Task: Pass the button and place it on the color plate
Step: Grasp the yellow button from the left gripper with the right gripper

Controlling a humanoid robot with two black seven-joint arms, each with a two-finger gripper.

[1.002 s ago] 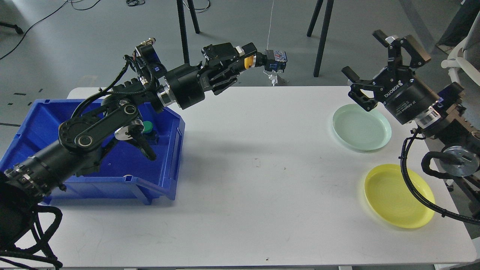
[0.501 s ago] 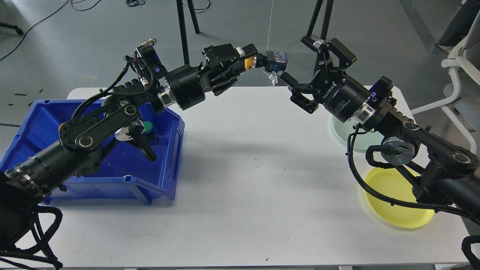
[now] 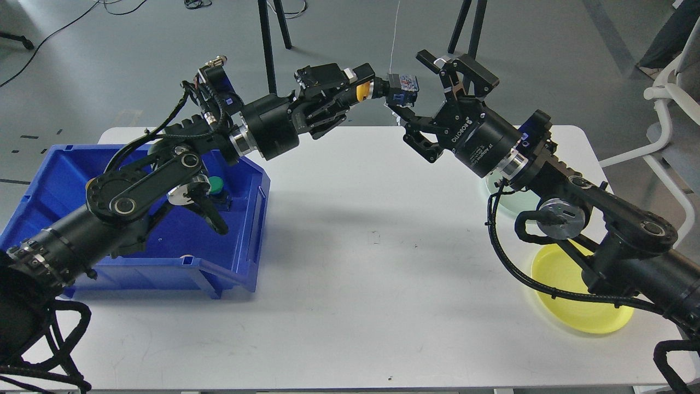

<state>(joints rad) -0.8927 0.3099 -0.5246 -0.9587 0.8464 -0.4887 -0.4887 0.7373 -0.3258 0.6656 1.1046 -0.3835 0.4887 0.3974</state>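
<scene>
My left gripper (image 3: 354, 91) is shut on a push button with a yellow cap (image 3: 361, 91) and holds it high above the table's back edge. The button's blue and black body (image 3: 402, 87) points right. My right gripper (image 3: 416, 86) is open. Its two fingers stand above and below the blue end of the button; I cannot tell whether they touch it. The yellow plate (image 3: 569, 314) lies at the right front, partly behind my right arm. The pale green plate (image 3: 496, 200) is mostly hidden by that arm.
A blue bin (image 3: 240, 262) stands at the left with a green button (image 3: 217, 185) inside, under my left arm. Black stand legs (image 3: 266, 33) rise behind the table. A white chair (image 3: 670, 87) is at the far right.
My right arm has swung left from over the green plate to the held button, its open fingers now bracketing the blue end. My left arm and the button have stayed still.
</scene>
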